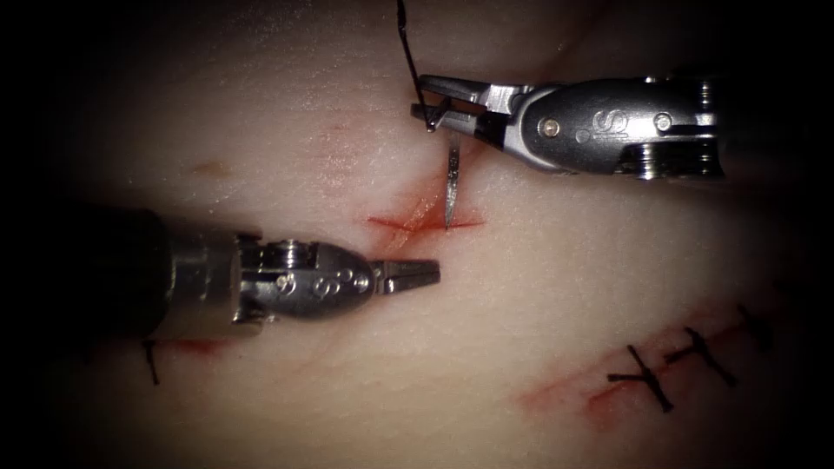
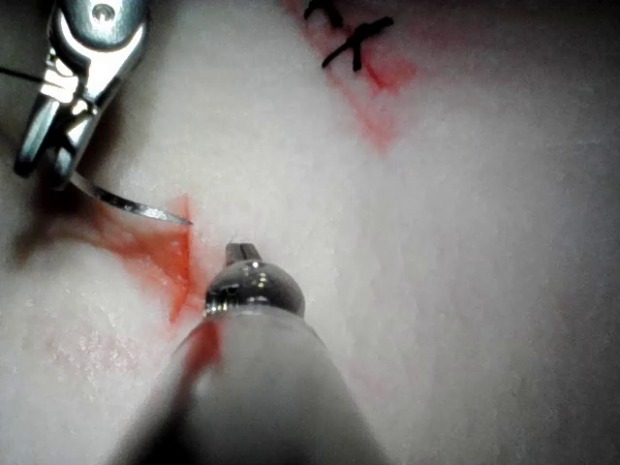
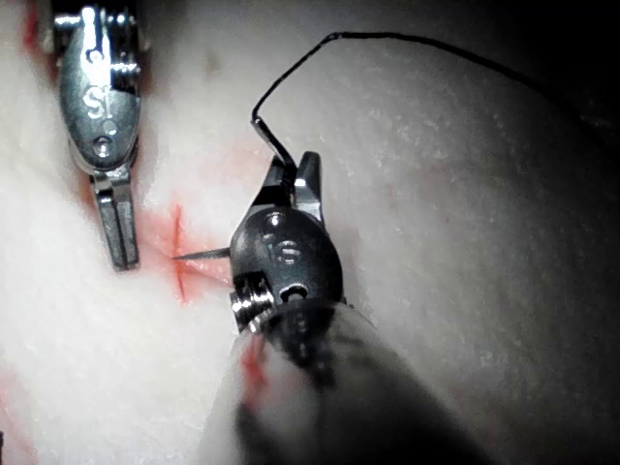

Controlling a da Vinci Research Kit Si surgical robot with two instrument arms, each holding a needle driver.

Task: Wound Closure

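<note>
A short red cut (image 1: 415,222) lies in the middle of the tissue (image 1: 556,287). My right tool (image 1: 420,97) comes in above it, jaws shut on the curved needle (image 1: 452,178) near its tail end. The needle hangs down with its tip touching the cut's right part; I cannot tell whether it has entered. Black thread (image 1: 407,48) runs up from the needle's tail. My left tool (image 1: 419,275) lies just below and left of the cut, shut and holding nothing. In the right wrist view the needle (image 3: 199,255) points at the cut (image 3: 179,247) beside the left tool (image 3: 121,237).
A second, longer cut at the lower right is closed with black stitches (image 1: 660,373), also seen as stitches (image 2: 349,48) in the left wrist view. A short black thread end (image 1: 152,360) sticks out below the left tool's shaft. Red fluid stains both cuts.
</note>
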